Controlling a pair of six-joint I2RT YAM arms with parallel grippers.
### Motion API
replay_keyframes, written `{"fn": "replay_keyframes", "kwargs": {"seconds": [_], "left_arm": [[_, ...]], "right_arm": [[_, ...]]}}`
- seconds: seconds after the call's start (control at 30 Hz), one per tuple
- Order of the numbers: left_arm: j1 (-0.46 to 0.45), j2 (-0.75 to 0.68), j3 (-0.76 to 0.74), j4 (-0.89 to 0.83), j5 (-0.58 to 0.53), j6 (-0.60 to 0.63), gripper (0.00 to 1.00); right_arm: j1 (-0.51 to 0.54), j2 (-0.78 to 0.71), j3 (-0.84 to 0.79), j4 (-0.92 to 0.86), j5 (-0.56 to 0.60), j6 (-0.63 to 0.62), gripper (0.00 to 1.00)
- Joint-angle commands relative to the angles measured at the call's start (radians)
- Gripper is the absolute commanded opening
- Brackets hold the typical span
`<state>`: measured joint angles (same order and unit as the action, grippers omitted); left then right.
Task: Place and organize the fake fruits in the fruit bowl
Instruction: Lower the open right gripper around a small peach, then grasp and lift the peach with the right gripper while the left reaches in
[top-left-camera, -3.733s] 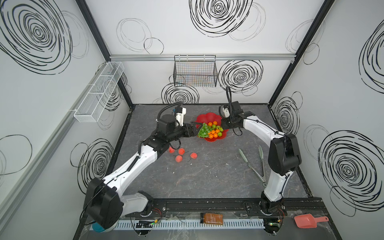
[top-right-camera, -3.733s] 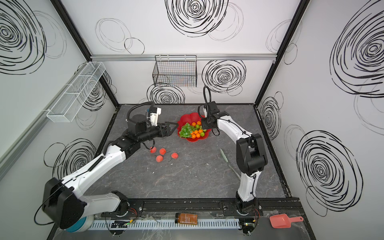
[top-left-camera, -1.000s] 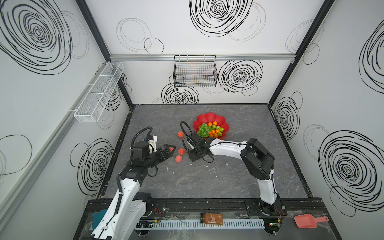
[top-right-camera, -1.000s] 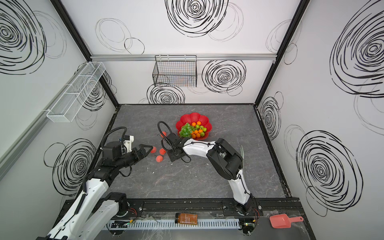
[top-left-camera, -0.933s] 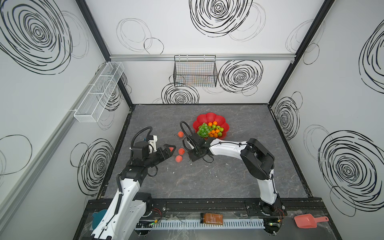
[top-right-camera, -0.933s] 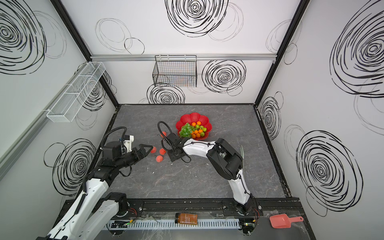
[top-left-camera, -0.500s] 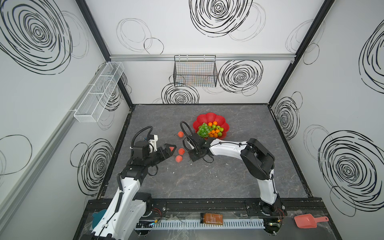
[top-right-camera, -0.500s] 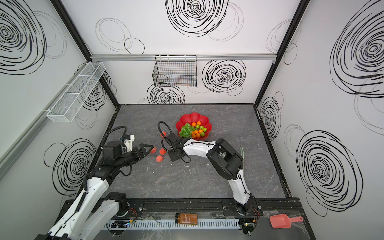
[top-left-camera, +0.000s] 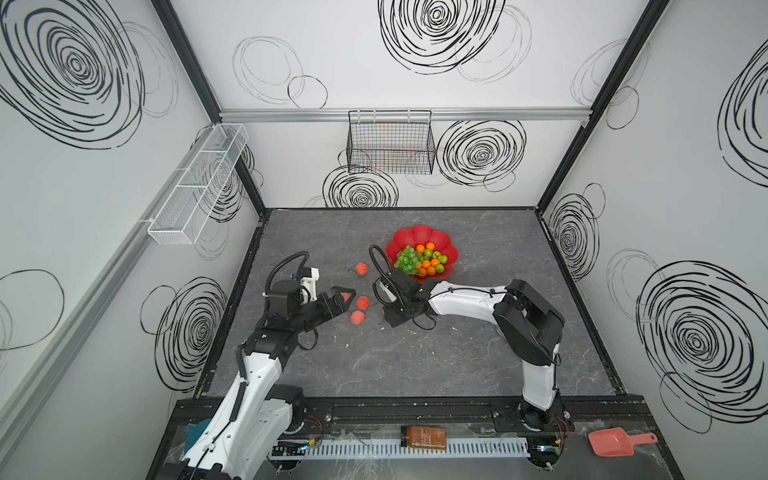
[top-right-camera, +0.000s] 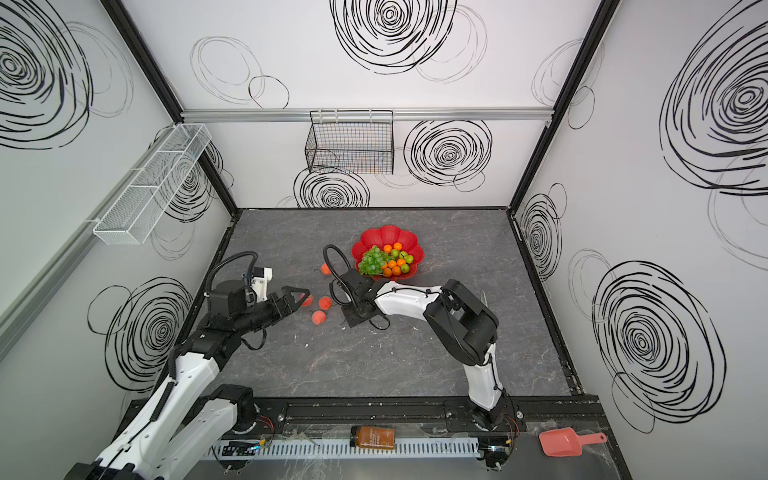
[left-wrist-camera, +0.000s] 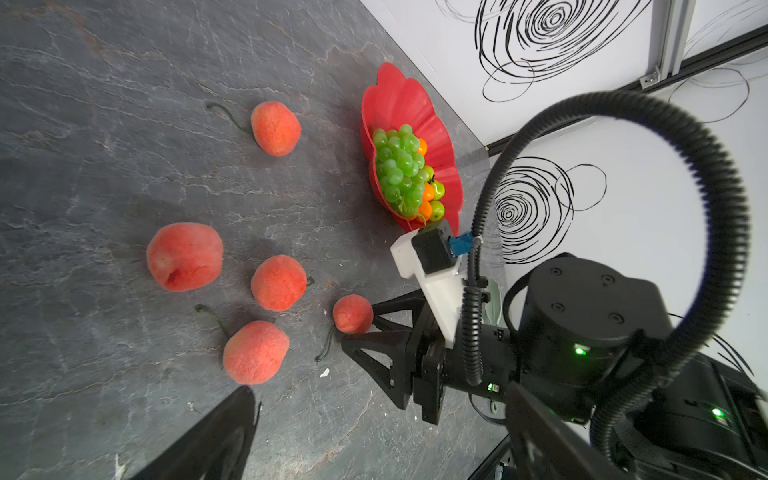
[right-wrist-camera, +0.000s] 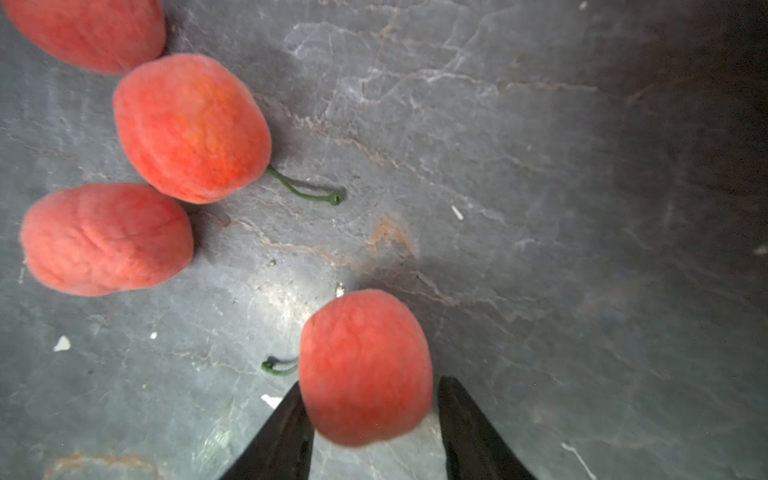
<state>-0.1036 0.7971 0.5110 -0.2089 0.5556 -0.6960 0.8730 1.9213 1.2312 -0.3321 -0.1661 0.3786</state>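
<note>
Left hand (top-left-camera: 350, 298) wide open beside loose peaches (top-left-camera: 363, 302) on bench (top-left-camera: 415, 353). Right hand (left-wrist-camera: 358, 326) jaws straddle one peach (right-wrist-camera: 365, 365); can't tell if gripped.

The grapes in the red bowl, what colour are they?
The grapes are bright, shiny green. The left wrist view shows them best.
</note>
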Motion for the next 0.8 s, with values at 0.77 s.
{"fn": "replay_keyframes", "kwargs": {"seconds": [0.77], "left_arm": [[-0.007,0.006,0.000,0.057,-0.002,0.011,0.96]], "right_arm": [[-0.010,0.035,0.097,-0.005,-0.020,-0.003,0.63]]}}
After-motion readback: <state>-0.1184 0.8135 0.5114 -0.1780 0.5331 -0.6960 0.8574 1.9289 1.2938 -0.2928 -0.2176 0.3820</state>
